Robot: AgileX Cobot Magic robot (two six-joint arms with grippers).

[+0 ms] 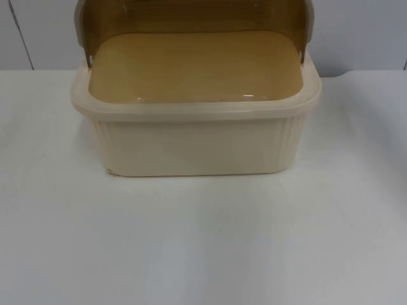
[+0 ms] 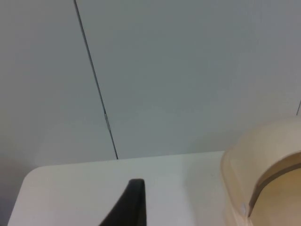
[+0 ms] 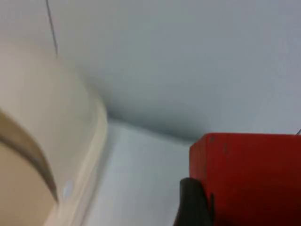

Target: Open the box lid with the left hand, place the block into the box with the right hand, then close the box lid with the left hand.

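A cream box (image 1: pixel 197 143) sits on the white worktop (image 1: pixel 203 241), its brown lid (image 1: pixel 191 16) raised. Beside it, the right pincer (image 3: pixel 197 207) pinches a red block (image 3: pixel 249 179). Left pincer (image 2: pixel 127 207): cannot tell.

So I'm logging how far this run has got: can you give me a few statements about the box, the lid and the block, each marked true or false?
1. The box has its lid raised. True.
2. A red block already lies inside the box. False: in the top view the box's inside is bare; the red block is at the right gripper, beside the box.
3. The block is blue. False: it is red.
4. The box stands on the white table in front of the grey wall. True.
5. The left gripper is inside the box. False: it is over the table beside the box.
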